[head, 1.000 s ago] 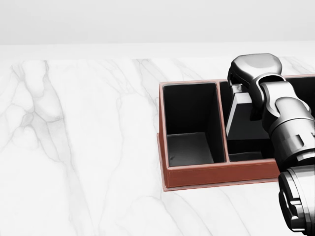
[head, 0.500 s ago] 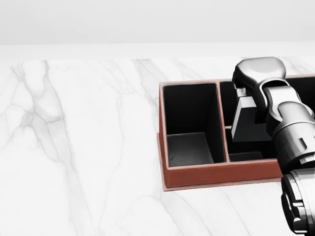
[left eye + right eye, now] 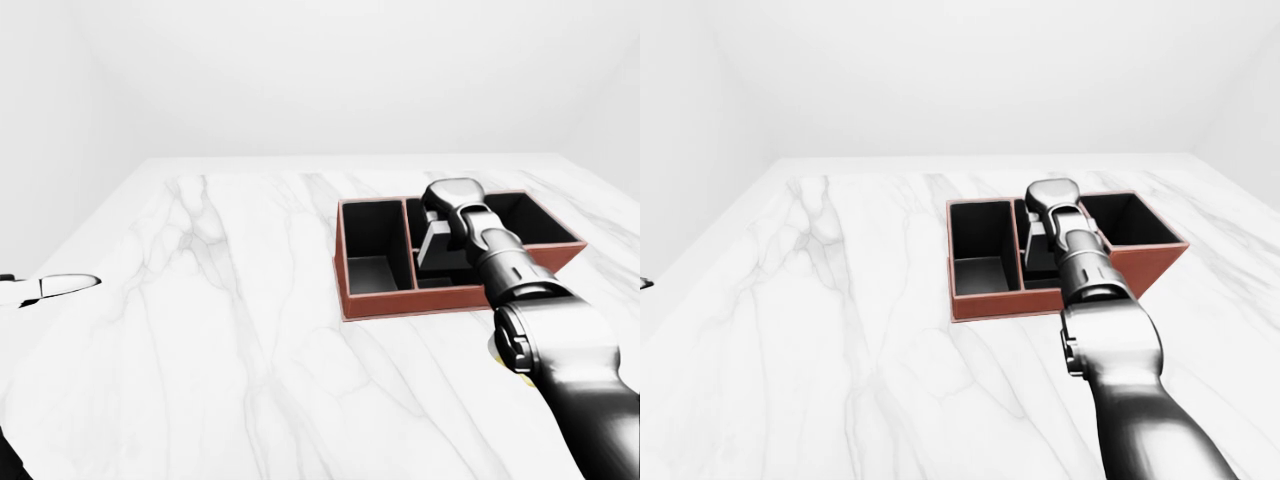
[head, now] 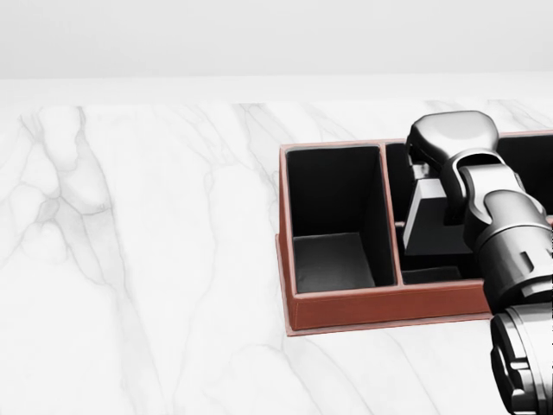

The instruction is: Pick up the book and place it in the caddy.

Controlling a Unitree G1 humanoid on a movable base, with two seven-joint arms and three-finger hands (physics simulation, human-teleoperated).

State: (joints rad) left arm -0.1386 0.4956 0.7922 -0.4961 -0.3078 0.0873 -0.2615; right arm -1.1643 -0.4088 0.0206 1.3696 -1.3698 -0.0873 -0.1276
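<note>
The head view is cropped close on the caddy (image 4: 346, 311), a red-brown box with black-lined compartments, and cuts off its right side. The two eye views show it whole, with three compartments in a row and the right arm reaching in from the lower right of the picture. The left-eye view catches a white shape at its left edge, low down; what it is cannot be told, and the left hand shows in no view.

The right hand (image 4: 453, 137) hangs over the middle compartment, its grey back turned to the cameras. Beneath it the book (image 4: 429, 216), dark grey, stands tilted inside that compartment, its lower edge down among the black walls. The hand and wrist cover the book's upper end and the fingers themselves, so whether they grasp it or are released cannot be told. The left compartment lies open to view, and the right one shows best in the eye views.

The worktop (image 3: 230, 330) is white marble with grey veins, broad and pale. Behind it rise plain white walls.
</note>
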